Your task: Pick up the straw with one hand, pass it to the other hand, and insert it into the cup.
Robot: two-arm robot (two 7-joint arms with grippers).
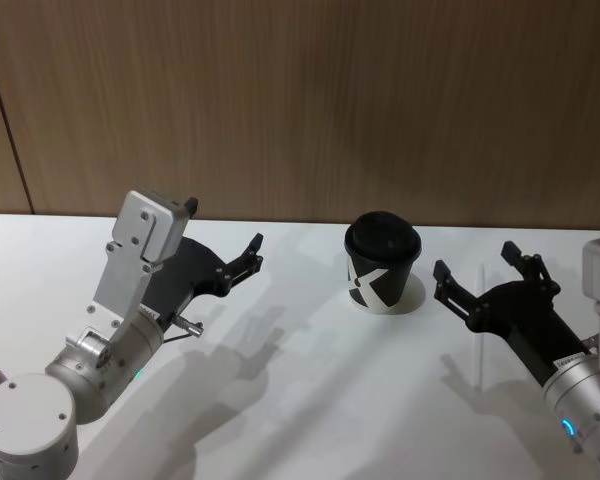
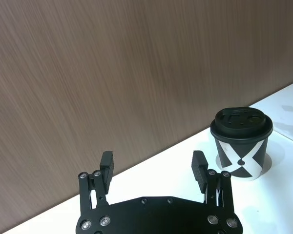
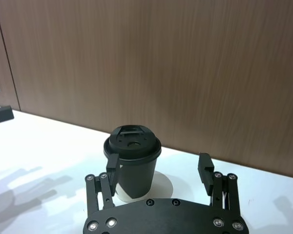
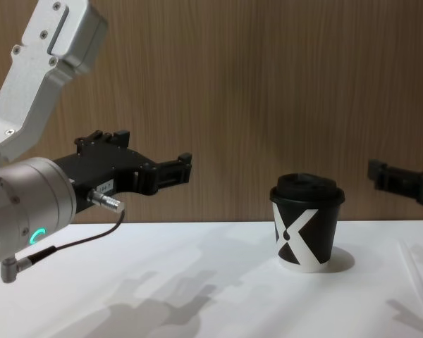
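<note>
Straw (image 1: 478,322) lies flat on the white table (image 1: 320,420), right of the cup (image 1: 382,263) and apart from it, one end toward the wood wall (image 1: 300,100), the other toward the robot. Right claw (image 1: 475,262) hangs above the straw's far end, fingers spread wide, empty. From the head camera the straw runs down from between its two fingers and nothing touches it. From the chest camera that claw sits about level with the cup lid (image 4: 307,187), clear of the tabletop. The faint pale line at the lower right edge there is probably the straw, hard to be sure.

Left claw (image 1: 252,254) is raised over the left of the table, well away from the straw, fingers apart, holding nothing, pointing toward the wood wall. Cup stands upright near the wall, lid on, between the two claws.
</note>
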